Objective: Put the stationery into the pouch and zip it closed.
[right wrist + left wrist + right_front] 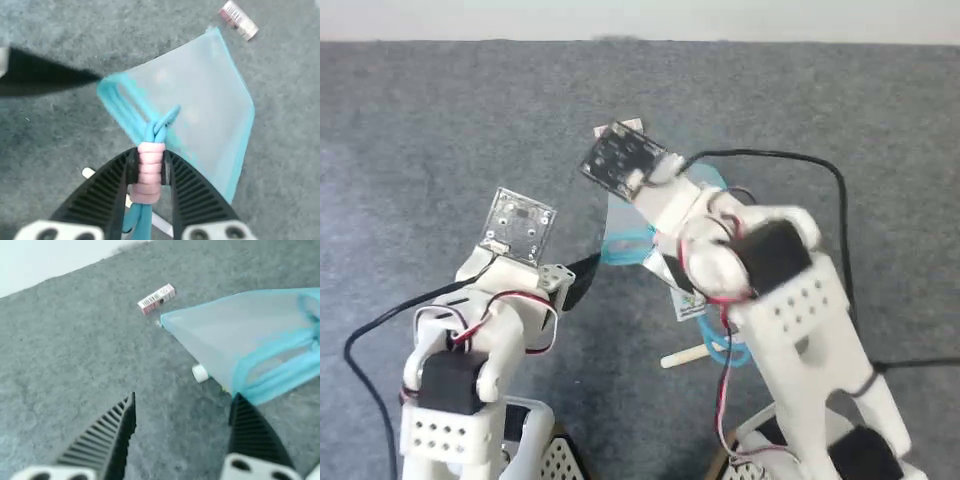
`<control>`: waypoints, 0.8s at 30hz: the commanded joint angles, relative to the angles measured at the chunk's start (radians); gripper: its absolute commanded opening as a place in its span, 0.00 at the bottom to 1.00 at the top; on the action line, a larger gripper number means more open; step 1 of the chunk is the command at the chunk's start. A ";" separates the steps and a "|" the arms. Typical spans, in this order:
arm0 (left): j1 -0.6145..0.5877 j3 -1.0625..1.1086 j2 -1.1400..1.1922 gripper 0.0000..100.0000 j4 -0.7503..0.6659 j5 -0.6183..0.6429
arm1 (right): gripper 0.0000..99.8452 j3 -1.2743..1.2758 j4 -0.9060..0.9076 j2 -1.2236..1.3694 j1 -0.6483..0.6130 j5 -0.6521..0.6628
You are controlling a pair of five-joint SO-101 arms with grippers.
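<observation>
Looking down from the high view, the pouch (623, 238) is held up off the grey bench (420, 130) by its cord, at about 2 o'clock from the left hand (582, 280). It is near that hand, and most of it is hidden under the right arm (770, 290). A pale stick (685, 357) lies at about 5 o'clock from the pouch, with its long axis nearly from 9 to 3 o'clock. I judge that the left hand is the free one, so fetching the loose stationery falls to it.

From the left wrist view, the left hand (185, 399) is spread wide and holds nothing. The pouch (240, 335) is ahead of it, and a white cap (200, 373) looks out from under the pouch's edge. Just beyond the pouch's corner, apart from it, lies a small box (156, 299). It carries a barcode and some print, too small to read.

From the right wrist view, the right hand (149, 157) is pressed together on a pink pull (150, 175), which sits on the pouch's blue cord (161, 125). The pouch stretches away from this hand, roughly along the hand's own line. The small box lies past the pouch's far corner, and its label is not readable here either. I cannot tell whether the pouch's mouth is open.
</observation>
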 commanded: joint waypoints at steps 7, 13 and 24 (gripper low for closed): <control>0.046 -0.127 -0.003 0.30 0.091 0.002 | 0.01 -0.071 0.002 -0.025 -0.077 -0.048; 0.011 -0.058 -0.008 0.30 0.002 0.002 | 0.01 -0.075 0.015 -0.036 -0.097 -0.049; -0.097 0.090 0.037 0.30 -0.218 -0.006 | 0.01 -0.084 0.047 -0.110 -0.105 -0.049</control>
